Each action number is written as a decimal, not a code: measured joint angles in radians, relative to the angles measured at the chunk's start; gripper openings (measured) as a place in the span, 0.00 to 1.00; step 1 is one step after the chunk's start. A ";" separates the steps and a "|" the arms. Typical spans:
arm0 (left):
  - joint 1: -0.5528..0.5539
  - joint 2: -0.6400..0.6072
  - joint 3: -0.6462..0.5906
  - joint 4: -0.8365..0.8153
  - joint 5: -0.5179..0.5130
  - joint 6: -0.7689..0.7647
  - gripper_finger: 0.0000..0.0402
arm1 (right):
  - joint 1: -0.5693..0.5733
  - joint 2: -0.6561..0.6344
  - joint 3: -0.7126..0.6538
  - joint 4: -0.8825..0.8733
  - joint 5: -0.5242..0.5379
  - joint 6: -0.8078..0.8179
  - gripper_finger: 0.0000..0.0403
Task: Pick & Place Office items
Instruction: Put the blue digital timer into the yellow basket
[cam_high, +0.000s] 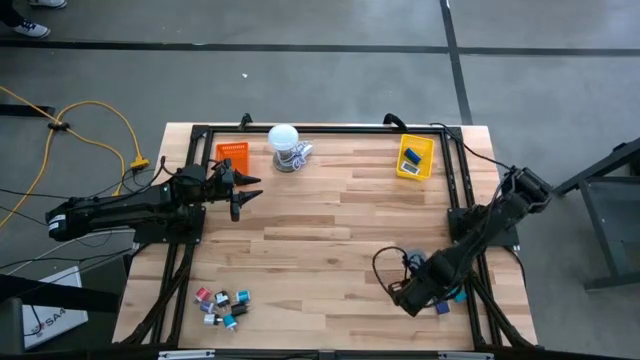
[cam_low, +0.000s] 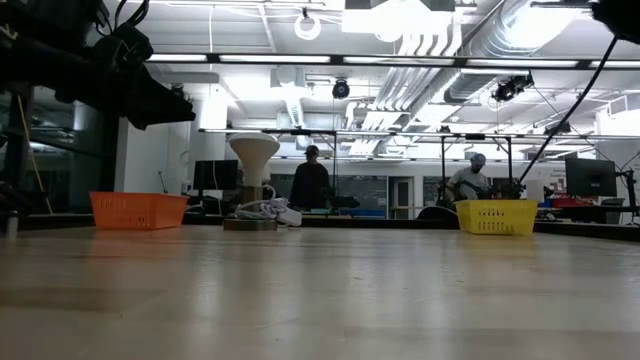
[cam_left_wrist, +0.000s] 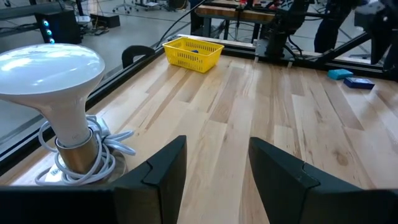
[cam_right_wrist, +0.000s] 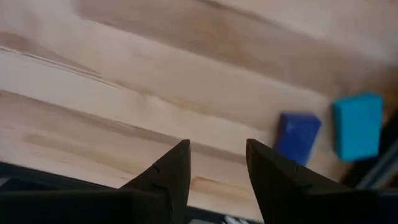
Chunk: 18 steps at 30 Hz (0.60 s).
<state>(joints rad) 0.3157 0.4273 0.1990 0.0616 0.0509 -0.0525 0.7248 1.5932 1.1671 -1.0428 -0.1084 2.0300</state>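
Right gripper (cam_right_wrist: 214, 171) hangs low over the table's near right corner, fingers apart and empty, apparently lining up on the blue block (cam_right_wrist: 297, 135) and teal block (cam_right_wrist: 357, 124) just beside it. Left gripper (cam_high: 243, 190), also spread and empty, waits near the orange tray (cam_high: 232, 153) and white lamp-like object (cam_high: 285, 146). More small pieces (cam_high: 223, 305) lie near-left; the yellow tray (cam_high: 414, 170) already holds 2 pieces, one blue and one whitish-blue.

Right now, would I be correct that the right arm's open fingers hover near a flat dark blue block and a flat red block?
Not quite: the right wrist view shows the second block is teal, not red. The flat dark blue block beside it and the open right gripper are as you said.
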 joint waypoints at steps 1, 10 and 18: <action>0.000 0.000 0.000 0.000 0.000 0.000 0.42 | 0.008 0.014 0.000 0.001 -0.026 0.012 0.35; 0.000 0.000 0.000 0.000 0.000 0.000 0.42 | 0.064 0.133 0.000 0.035 -0.219 0.043 0.35; 0.000 0.000 0.000 0.000 0.000 0.000 0.42 | 0.106 0.163 0.000 0.065 -0.240 0.065 0.39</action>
<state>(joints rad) 0.3157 0.4271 0.1993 0.0616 0.0509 -0.0525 0.8307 1.7565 1.1671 -0.9773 -0.3488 2.0955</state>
